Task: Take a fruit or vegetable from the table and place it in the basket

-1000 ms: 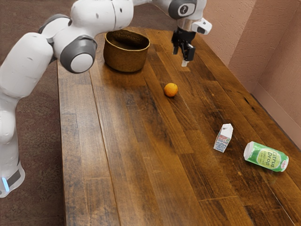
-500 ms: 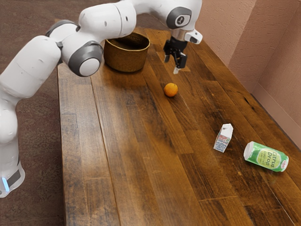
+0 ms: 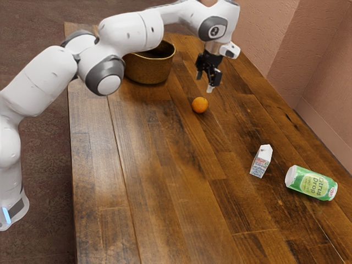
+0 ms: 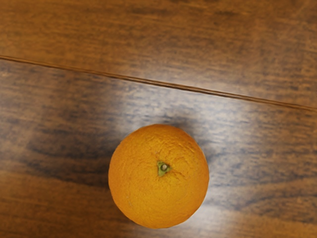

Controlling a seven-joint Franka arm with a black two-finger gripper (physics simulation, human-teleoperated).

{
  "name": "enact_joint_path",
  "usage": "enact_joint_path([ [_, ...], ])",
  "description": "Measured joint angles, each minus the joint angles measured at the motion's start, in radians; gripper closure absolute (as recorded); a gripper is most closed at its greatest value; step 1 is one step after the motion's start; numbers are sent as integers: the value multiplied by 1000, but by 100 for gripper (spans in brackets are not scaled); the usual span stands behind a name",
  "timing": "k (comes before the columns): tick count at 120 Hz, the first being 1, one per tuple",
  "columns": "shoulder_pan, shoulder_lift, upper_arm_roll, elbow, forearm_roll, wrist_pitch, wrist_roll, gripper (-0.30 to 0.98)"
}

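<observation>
Gripper (image 3: 204,83), fingers spread and empty, has sunk closer above orange (image 3: 199,105); orange unmoved on far part of table (image 3: 165,170). Likely next: final descent, grasp. Basket (image 3: 148,70) far, to exterior view's left of orange.

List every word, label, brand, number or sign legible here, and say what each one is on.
"Citrus Drop": on the green can lying on its side.
Smaller print and round mark on that can: too small to read.
Print on the small white carton: too small to read.
Round emblem on the arm: no readable lettering.
Orange: no text visible.
</observation>
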Motion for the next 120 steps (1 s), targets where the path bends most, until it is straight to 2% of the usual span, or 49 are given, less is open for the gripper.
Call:
enact_joint_path([
  [120,9,38,-29,11,-12,-6,8,0],
])
